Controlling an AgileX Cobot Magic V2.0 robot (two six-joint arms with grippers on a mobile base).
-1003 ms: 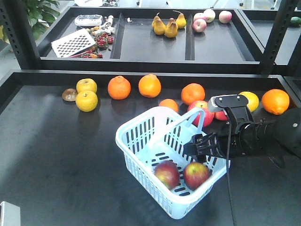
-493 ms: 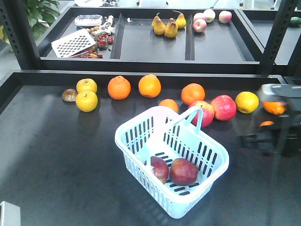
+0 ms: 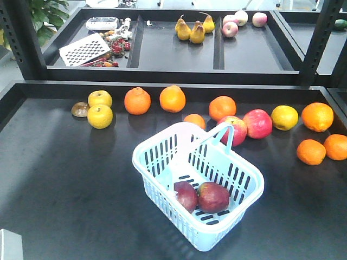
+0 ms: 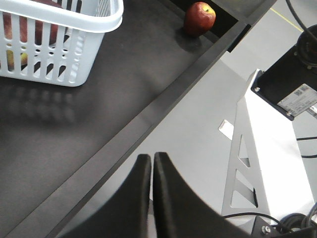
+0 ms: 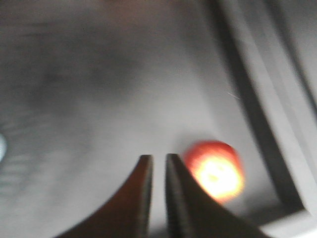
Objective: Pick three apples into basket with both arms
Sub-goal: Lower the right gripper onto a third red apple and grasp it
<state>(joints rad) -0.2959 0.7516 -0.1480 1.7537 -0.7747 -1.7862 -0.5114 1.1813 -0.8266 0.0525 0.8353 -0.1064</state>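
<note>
2 dark-red apples (image 3: 200, 196) lie in the pale blue basket (image 3: 162, 141), the third apple (image 4: 199, 18) at 1 o'clock near the table edge; left gripper (image 4: 151, 161) closed empty, right gripper (image 5: 158, 163) nearly closed, empty, probably between picks.

The left tool (image 4: 151, 171) shows two smooth black fingers (image 4: 133, 198), curved and tapering to blunt tips, matt with a soft sheen and no markings. The right tool (image 5: 158, 171) has the same dark, curved, tapering fingers (image 5: 136, 198), blurred here and tinged brownish. Neither wrist view shows cables or screws on the fingers themselves.
</note>
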